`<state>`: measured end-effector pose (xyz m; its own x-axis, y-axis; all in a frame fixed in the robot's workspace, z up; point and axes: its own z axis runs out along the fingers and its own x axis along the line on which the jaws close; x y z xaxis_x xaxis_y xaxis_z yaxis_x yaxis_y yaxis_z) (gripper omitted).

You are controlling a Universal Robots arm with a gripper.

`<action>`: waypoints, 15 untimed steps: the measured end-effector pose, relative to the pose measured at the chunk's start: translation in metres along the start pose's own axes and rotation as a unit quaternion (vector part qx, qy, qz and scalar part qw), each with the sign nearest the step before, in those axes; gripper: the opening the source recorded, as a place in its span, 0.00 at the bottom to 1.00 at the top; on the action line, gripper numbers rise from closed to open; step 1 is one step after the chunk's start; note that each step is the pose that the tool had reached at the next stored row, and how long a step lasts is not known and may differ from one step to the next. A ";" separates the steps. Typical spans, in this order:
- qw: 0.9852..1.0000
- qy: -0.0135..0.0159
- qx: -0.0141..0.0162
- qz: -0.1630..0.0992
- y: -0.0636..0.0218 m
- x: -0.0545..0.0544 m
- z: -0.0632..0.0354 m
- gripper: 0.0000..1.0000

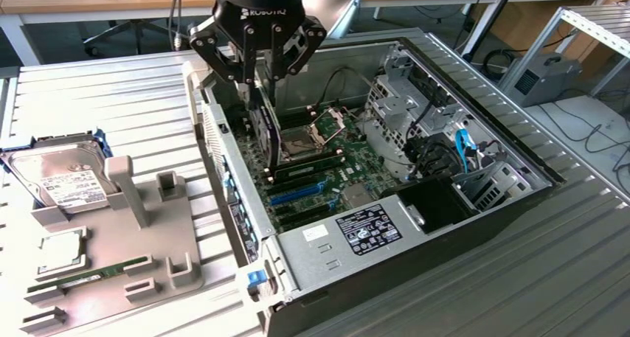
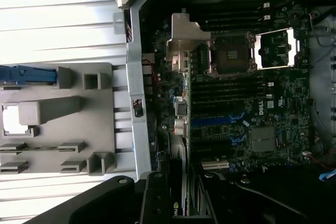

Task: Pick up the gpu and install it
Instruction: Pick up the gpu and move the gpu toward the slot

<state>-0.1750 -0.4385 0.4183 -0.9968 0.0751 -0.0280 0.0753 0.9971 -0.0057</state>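
The gpu (image 1: 260, 127), a dark card with a fan on one face, hangs upright inside the open computer case (image 1: 512, 182), just above the motherboard (image 1: 340, 167) near the case's rear wall. My gripper (image 1: 258, 77) is shut on its upper edge. In the wrist view the gripper (image 2: 179, 208) clamps the gpu (image 2: 180, 203) edge-on, and what looks like its silver bracket (image 2: 181, 45) with ports lies beyond, beside the rear wall (image 2: 135, 77). The blue expansion slots (image 1: 295, 195) (image 2: 218, 121) sit further along the board.
An open CPU socket (image 1: 295, 141) lies just past the card. A power supply (image 1: 364, 230) and drive cage (image 1: 394, 101) crowd the case. On the exterior view's left, a grey fixture (image 1: 118, 263) holds a hard drive (image 1: 59, 178), a CPU (image 1: 61, 252) and a RAM stick (image 1: 88, 276).
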 end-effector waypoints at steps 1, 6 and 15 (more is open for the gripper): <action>1.000 0.000 0.000 0.000 0.0000 0.000 0.0002 0.26; 1.000 0.000 0.000 0.000 0.0002 -0.003 0.0012 0.26; 1.000 0.000 0.000 0.000 0.0006 -0.008 0.0033 0.26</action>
<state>-0.1670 -0.4385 0.4152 -0.9968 0.0752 -0.0280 0.0753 0.9971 -0.0057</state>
